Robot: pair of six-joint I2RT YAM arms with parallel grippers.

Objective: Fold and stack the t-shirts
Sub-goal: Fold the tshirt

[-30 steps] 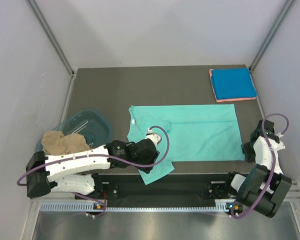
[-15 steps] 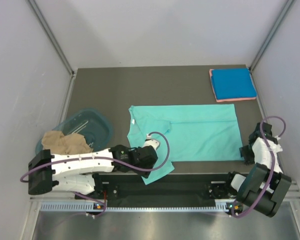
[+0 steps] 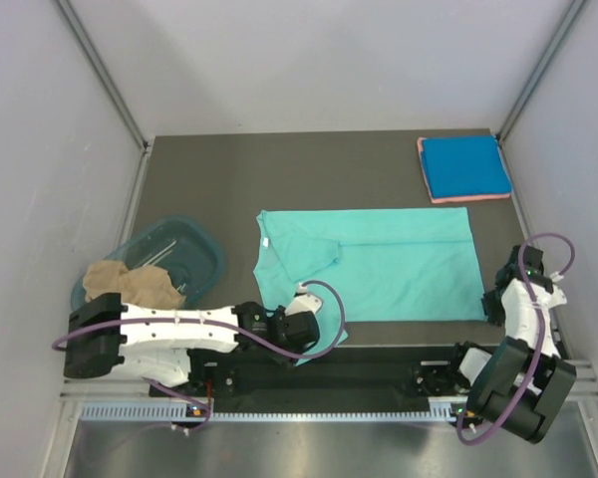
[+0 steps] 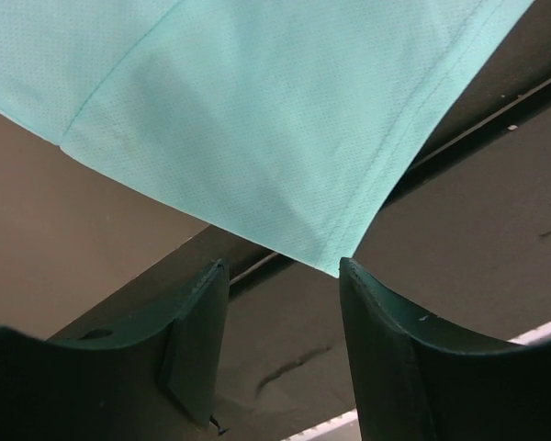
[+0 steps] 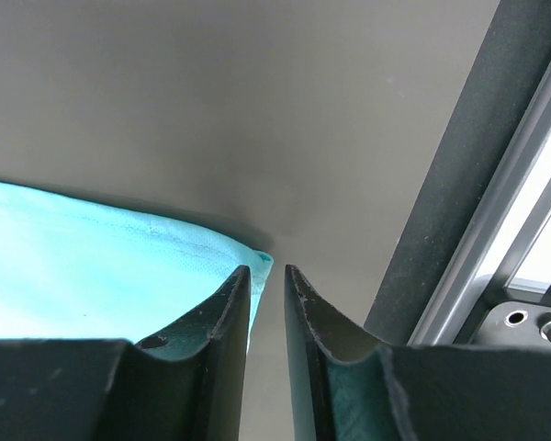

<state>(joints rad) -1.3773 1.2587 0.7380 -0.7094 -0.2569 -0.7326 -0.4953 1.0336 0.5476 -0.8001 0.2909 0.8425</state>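
Observation:
A teal-green t-shirt (image 3: 399, 264) lies spread flat across the middle of the table, one sleeve hanging over the near edge. My left gripper (image 3: 307, 332) is low at that edge and open. In its wrist view the pointed sleeve tip (image 4: 340, 262) sits just beyond the fingertips, and my left gripper (image 4: 283, 266) touches no cloth. My right gripper (image 3: 493, 305) is at the shirt's near right corner. There my right gripper (image 5: 266, 269) has its jaws drawn to a narrow gap, with the shirt corner (image 5: 260, 261) at the left fingertip and bare table showing through the gap.
A folded blue t-shirt (image 3: 465, 165) lies on a pink one at the back right corner. A tan t-shirt (image 3: 128, 283) is heaped in the translucent teal tub (image 3: 191, 251) at the left. A metal frame rail (image 5: 533, 211) runs close by the right gripper.
My left gripper has drawn back from the shirt's body to the near table edge, by the sleeve tip. The right gripper's jaws have narrowed at the shirt corner.

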